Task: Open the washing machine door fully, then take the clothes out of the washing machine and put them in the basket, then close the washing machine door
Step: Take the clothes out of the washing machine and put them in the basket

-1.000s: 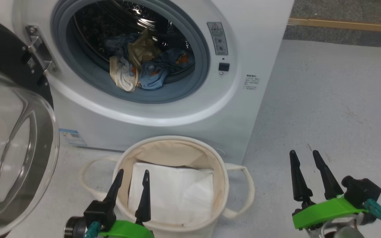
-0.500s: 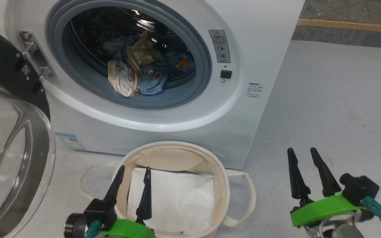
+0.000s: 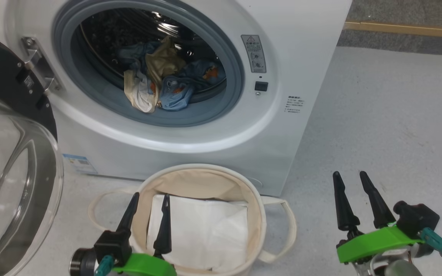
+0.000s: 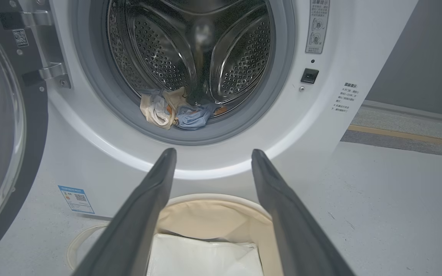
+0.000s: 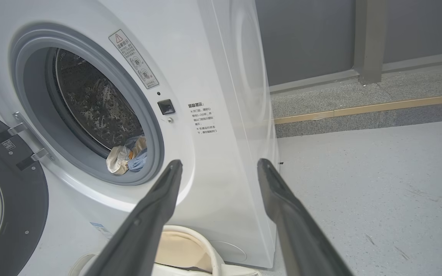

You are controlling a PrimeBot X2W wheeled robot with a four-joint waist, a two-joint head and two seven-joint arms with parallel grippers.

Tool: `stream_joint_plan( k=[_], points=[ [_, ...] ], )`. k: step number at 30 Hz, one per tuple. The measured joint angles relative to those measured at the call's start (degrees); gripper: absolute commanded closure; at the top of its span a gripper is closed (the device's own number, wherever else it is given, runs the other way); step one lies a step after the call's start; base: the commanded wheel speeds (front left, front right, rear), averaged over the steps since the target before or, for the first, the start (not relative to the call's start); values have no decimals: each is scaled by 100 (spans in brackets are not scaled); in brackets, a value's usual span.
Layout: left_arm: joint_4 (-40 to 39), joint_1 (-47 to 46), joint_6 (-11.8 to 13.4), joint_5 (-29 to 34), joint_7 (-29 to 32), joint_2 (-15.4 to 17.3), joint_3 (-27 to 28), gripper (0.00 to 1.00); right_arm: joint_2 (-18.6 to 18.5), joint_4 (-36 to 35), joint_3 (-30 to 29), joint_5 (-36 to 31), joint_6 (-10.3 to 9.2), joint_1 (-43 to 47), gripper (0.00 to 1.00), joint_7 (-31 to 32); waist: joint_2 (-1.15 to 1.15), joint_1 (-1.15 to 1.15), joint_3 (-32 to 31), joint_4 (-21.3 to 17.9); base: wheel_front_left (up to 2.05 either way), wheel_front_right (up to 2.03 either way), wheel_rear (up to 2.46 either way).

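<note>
Washing machine (image 3: pixel 313 38): warning-triangle sticker (image 3: pixel 253 53), small print (image 3: pixel 294 104) unreadable, blue label (image 3: pixel 78 164); left fingers (image 3: pixel 129 214) wide, right fingers (image 3: pixel 343 207) wide, both empty.

The washing machine (image 3: pixel 205 134) stands at 12 o'clock, the clothes (image 3: pixel 159 84) in its drum (image 3: pixel 106 34). Its door (image 3: pixel 10 184) hangs at 9 o'clock. At 6 o'clock the basket (image 3: pixel 198 186) holds a folded sheet (image 3: pixel 205 226).

Spread right hand (image 5: pixel 220 162) faces the washing machine (image 5: pixel 221 57); clothes (image 5: pixel 126 157) inside.

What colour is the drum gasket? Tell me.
Grey. The gasket shows best in the left wrist view.
</note>
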Motion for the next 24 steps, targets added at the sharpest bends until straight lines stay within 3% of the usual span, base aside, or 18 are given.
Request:
stream_joint_plan(
  k=[9, 24],
  points=[
    [203, -271, 148, 158, 0, -1, 57, 0, 0, -120, 132, 1, 0, -8, 0, 0, 0, 0, 342, -51, 0, 0, 0],
    [580, -2696, 353, 617, 721, 301, 172, 0, -1, -426, 253, 179, 0, -594, 0, 0, 0, 0, 1674, -368, 0, 0, 0]
  ],
)
